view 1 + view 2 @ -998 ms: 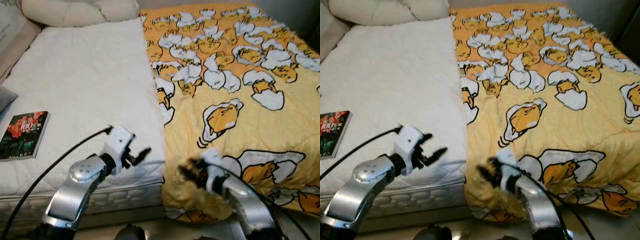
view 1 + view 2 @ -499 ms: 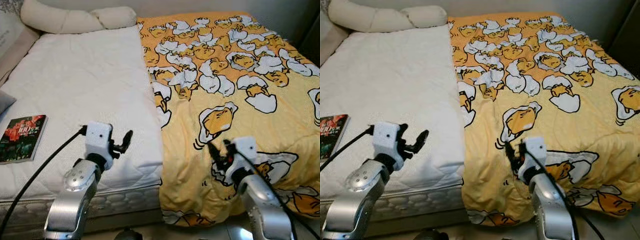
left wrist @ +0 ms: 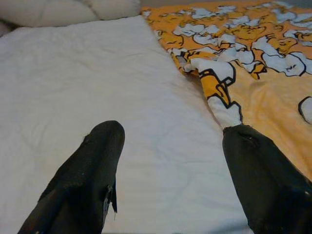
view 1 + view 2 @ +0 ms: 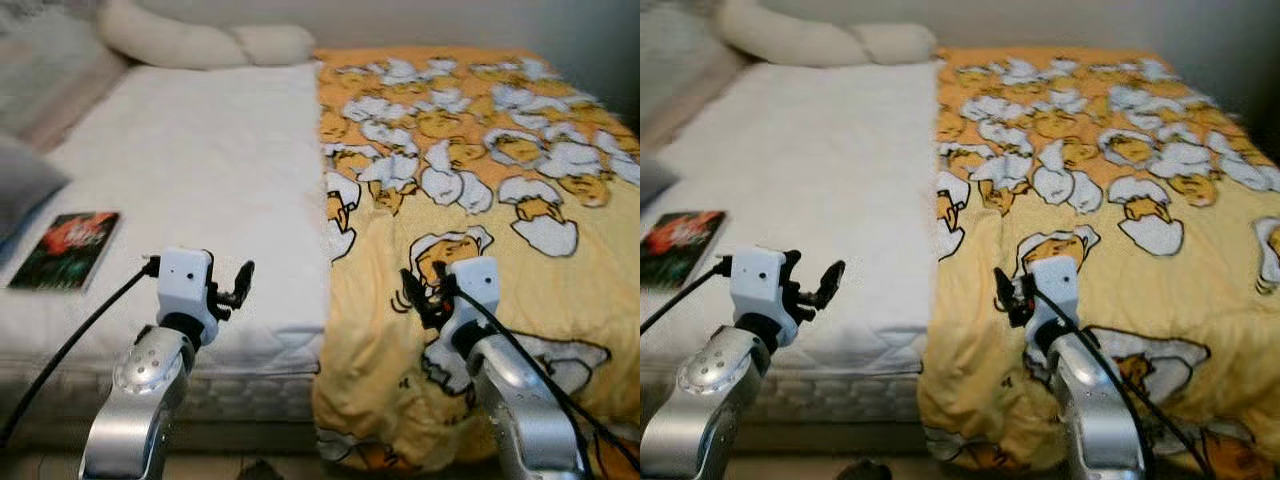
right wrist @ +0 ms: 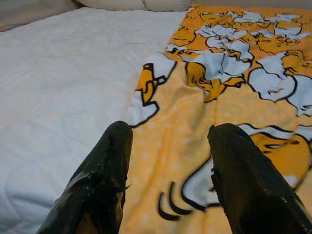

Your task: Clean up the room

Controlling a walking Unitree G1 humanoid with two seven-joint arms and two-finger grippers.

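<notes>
Looking down from the left eye view, a bed takes up the scene: a bare white mattress [image 4: 200, 180] on the robot's left and a yellow blanket [image 4: 500, 200] printed with white and orange cartoon figures spread over the right half, its near edge hanging over the foot of the bed. A long cream pillow [image 4: 200, 42] lies across the head of the mattress. A book [image 4: 68, 250] with a dark red and green cover rests flat near the mattress's left edge, just beside a grey cushion [image 4: 25, 185]. The left gripper [image 4: 238, 285] hovers above the near part of the mattress, close to the blanket's edge, its fingers parted and empty. The right gripper [image 4: 420, 295] hangs above the blanket, over a cartoon figure.

The right eye view repeats this layout, with the right gripper [image 4: 1006, 296] over the blanket near its inner edge.

Through the left wrist view, two black fingers [image 3: 83, 180] stand wide apart with nothing between them; beyond them lies white mattress, with the blanket's border running past the other finger.

Through the right wrist view, the fingers [image 5: 102, 180] are likewise spread and grasp nothing. They straddle the blanket [image 5: 204, 126] near its inner edge, where it meets the white mattress [image 5: 58, 78].
</notes>
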